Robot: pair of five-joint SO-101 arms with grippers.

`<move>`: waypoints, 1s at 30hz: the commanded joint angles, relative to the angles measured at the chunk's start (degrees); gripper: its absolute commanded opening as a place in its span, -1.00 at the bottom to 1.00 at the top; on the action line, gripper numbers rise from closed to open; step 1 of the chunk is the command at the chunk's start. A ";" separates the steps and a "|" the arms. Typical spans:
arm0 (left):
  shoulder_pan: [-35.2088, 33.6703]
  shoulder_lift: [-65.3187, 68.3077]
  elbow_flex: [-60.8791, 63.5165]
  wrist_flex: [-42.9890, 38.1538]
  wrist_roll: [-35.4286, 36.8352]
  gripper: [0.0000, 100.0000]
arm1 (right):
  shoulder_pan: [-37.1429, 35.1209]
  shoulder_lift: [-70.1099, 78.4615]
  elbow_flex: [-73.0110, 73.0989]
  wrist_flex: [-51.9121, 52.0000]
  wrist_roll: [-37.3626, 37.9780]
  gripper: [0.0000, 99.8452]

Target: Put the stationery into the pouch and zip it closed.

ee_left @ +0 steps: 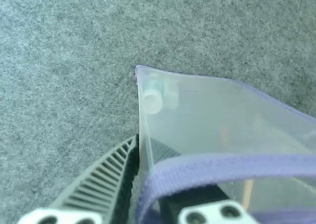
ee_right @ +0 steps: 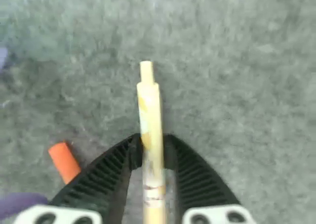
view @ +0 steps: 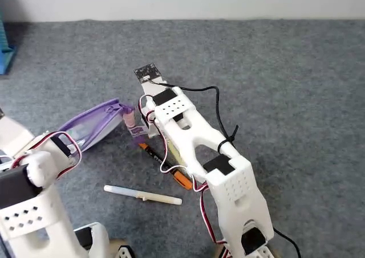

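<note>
Judging by the purple pouch point(view: 94, 124), which sits on the grey carpet point(view: 274, 87) with one edge clamped in my left gripper point(ee_left: 145, 145), I am mid-loading: my right gripper point(ee_right: 150, 145) is closed on a cream pen point(ee_right: 149, 110) near the pouch's end. Next I reckon I must line that pen up with the opening and slide it in while the left steadies the mouth, with zipping last. I count one pouch and three pens: the cream one held, plus a white pen point(view: 142, 195) and an orange-and-black marker point(view: 165, 164) loose on the carpet.
</note>
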 commanded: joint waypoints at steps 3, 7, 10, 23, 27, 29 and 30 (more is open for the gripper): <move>-0.44 -0.35 -1.80 -0.18 0.53 -0.98 | -0.40 -5.49 -1.14 7.87 -0.09 -0.98; -0.44 -0.35 -1.80 0.00 0.53 -0.98 | 0.66 -12.70 -1.05 16.31 -0.18 -0.98; -0.35 -0.35 -1.80 0.00 0.53 -0.98 | 1.54 -19.91 -1.05 22.37 -0.35 -0.98; -0.09 -0.26 -1.80 -0.18 0.53 -0.98 | -3.74 -53.93 -0.97 32.22 -0.62 -0.98; -0.09 -0.26 -1.80 -0.26 0.53 -0.98 | -9.80 -63.16 -0.79 26.51 -0.62 -0.98; -0.09 -0.26 -1.80 -0.26 0.53 -0.98 | -12.62 -66.24 -0.79 21.76 -0.62 -0.98; -0.09 -0.26 -1.80 -0.26 0.53 -0.98 | -13.85 -67.38 -0.79 19.03 -0.62 -0.98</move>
